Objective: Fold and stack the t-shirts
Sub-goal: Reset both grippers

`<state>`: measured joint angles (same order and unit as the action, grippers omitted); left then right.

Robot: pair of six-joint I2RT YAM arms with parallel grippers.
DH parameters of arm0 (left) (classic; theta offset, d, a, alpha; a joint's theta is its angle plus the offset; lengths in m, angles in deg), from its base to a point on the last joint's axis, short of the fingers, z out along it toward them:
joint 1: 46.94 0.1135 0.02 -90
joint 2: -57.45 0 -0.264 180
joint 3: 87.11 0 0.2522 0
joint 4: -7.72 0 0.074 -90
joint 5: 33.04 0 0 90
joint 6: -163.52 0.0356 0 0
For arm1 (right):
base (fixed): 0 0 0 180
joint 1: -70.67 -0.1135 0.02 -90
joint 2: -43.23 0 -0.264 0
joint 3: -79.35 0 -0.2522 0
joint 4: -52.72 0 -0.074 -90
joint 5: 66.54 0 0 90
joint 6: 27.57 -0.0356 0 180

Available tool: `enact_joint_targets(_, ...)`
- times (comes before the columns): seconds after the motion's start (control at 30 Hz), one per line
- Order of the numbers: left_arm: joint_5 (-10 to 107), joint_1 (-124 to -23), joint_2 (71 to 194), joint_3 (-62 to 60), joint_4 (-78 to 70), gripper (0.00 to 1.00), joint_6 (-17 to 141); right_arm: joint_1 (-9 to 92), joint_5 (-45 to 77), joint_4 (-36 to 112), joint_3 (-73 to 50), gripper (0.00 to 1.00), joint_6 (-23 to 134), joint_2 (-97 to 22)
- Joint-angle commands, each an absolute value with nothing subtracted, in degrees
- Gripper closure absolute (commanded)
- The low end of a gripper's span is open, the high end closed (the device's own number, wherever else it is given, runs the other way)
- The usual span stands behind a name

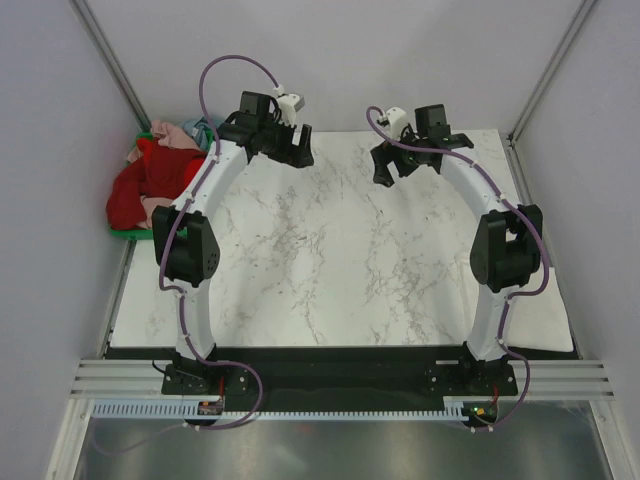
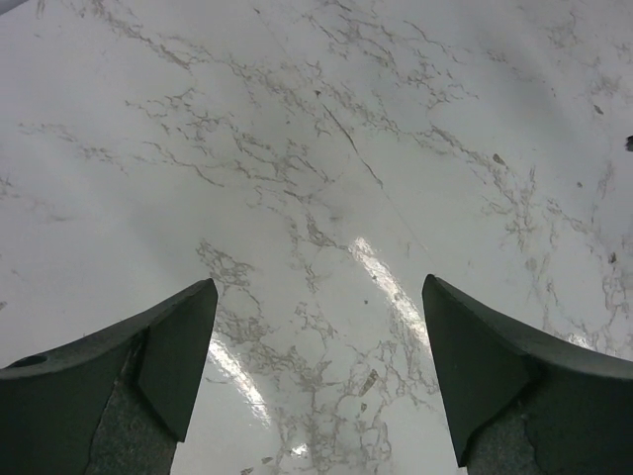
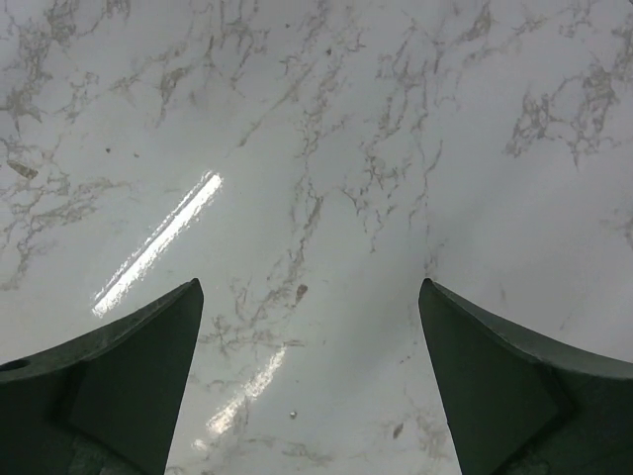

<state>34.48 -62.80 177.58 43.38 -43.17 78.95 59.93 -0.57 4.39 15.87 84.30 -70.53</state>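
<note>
Across the middle of the cell: white marble-veined table [image 1: 330, 260], the largest item. Bolted at its near edge: left arm [image 1: 195, 250] and right arm [image 1: 500, 260], white with black joints, both arched toward the far side. At the far left, by the table's edge: heap of t-shirts [image 1: 150, 185], crumpled and unfolded, mostly red, with pink and a sliver of pale blue at its far end, lying in a green crate [image 1: 135, 234]. Left gripper [image 2: 316, 297]: released, jaws spread wide, marble showing between them. Right gripper [image 3: 310, 292]: likewise released, grasping nothing, well apart from the shirts.
</note>
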Motion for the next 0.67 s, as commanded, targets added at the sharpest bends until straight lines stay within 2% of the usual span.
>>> enact_joint_targets(0.0,35.26,-64.17,172.76,41.62,-41.73,0.08,80.12,57.67,0.08,10.3,17.62,0.02,79.84,-71.82)
enact_joint_targets(0.2,35.69,-64.26,169.6,37.31,-41.64,0.04,78.53,53.72,4.2,13.46,17.26,0.02,75.45,-72.7)
enact_joint_targets(0.23,35.78,-64.26,169.07,36.78,-41.73,0.01,78.44,53.36,7.08,13.99,17.26,0.02,74.65,-72.7)
enact_joint_targets(0.37,34.99,-64.34,167.31,34.32,-41.9,0.0,78.53,50.99,18.94,16.81,17.78,0.02,68.07,-73.66)
enact_joint_targets(0.63,34.73,-64.17,168.71,35.8,-41.82,0.0,77.21,48.26,22.92,17.07,15.95,0.02,68.32,-73.76)
